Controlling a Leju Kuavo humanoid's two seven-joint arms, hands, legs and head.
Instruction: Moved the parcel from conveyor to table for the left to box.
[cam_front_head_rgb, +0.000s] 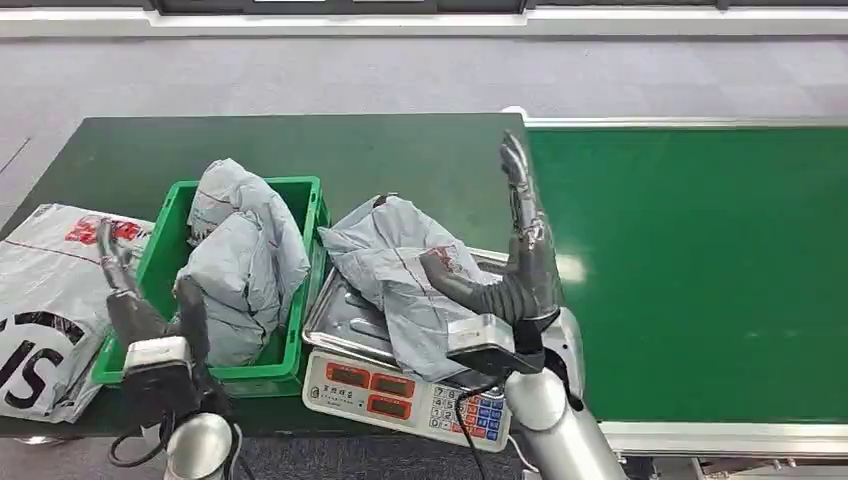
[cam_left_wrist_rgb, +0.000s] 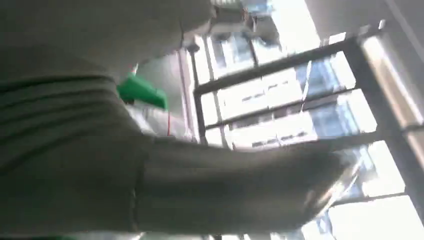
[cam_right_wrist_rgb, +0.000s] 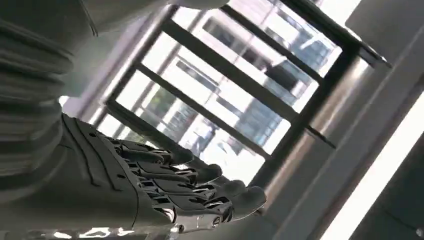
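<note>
- Far left, a big white-grey poly mailer (cam_front_head_rgb: 45, 300) with red and black print lies flat on the dark green table (cam_front_head_rgb: 330, 150), stopping a bit short of its front edge.
- The left hand (cam_front_head_rgb: 150, 300) is up by the near-left corner of the green crate (cam_front_head_rgb: 300, 215), one dark finger sticking up over the mailer and another lying against the crate's front wall. Can't really tell if it's gripping anything; nothing obvious in it. Its wrist view is mostly blurry grey cover, with a bit of green crate corner (cam_left_wrist_rgb: 142, 92).
- Inside the crate there's a crumpled grey parcel bag (cam_front_head_rgb: 240, 255), standing tall enough to poke above the rim.
- Just right of the crate, touching it, sits a scale (cam_front_head_rgb: 400, 395) with a shiny steel pan, red displays and a keypad facing the robot.
- The parcel (cam_front_head_rgb: 395, 265), a grey wrinkled bag with a red-printed label, is slumped across the scale pan, so it's on the table side, off the belt.
- The right hand (cam_front_head_rgb: 515, 255) hovers at the parcel's right edge, fingers straight and pointing up and away, thumb stretched towards the bag. Wide open, holding nothing; the wrist view shows the fingers (cam_right_wrist_rgb: 200, 192) extended too.
- Right side is the bright green conveyor (cam_front_head_rgb: 700, 270) with a silver frame.
- Beyond all this, grey carpet floor (cam_front_head_rgb: 400, 75); both wrist views show big windows with dark frames.
</note>
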